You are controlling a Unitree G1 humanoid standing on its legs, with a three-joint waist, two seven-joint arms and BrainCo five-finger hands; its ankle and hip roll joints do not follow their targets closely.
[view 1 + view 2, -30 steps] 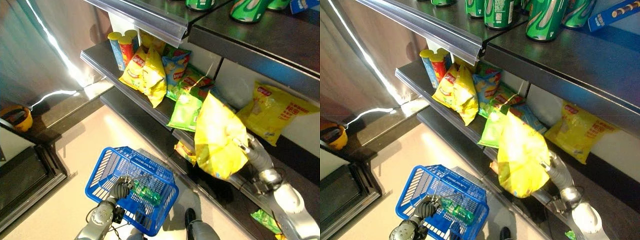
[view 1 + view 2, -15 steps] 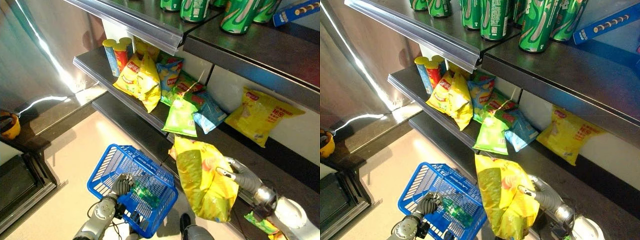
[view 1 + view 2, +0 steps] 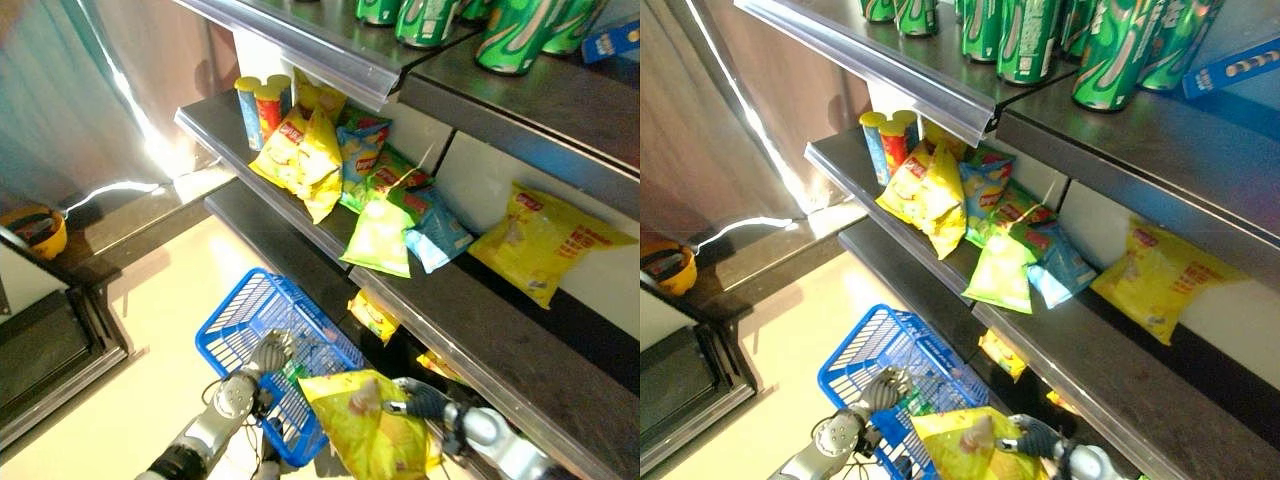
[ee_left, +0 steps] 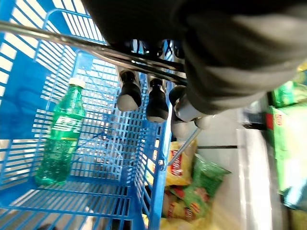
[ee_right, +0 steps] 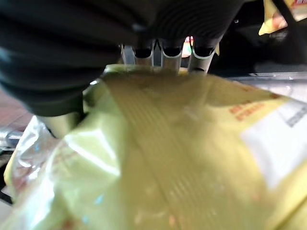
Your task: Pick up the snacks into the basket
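A blue wire basket [image 3: 238,322] hangs over the floor in front of the shelves. My left hand [image 3: 267,353] is shut on its metal handle [image 4: 144,60], fingers curled round the bar. A green bottle [image 4: 60,139] lies on the basket's bottom. My right hand [image 3: 420,402] is shut on a large yellow snack bag [image 3: 365,432], pinching its top edge [image 5: 158,76]. The bag hangs low at the basket's near right corner and overlaps the rim there.
The middle shelf [image 3: 480,330] holds three chip tubes [image 3: 262,105], yellow bags [image 3: 300,160], a green bag [image 3: 380,240], a blue bag [image 3: 440,232] and a big yellow bag [image 3: 548,240]. Green cans [image 3: 430,15] stand on the top shelf. More snack bags [image 3: 372,315] lie on the lowest shelf.
My right hand has carried the yellow bag down from shelf height and leftward to the basket's near right corner. The left hand keeps hold of the handle. The camera has shifted.
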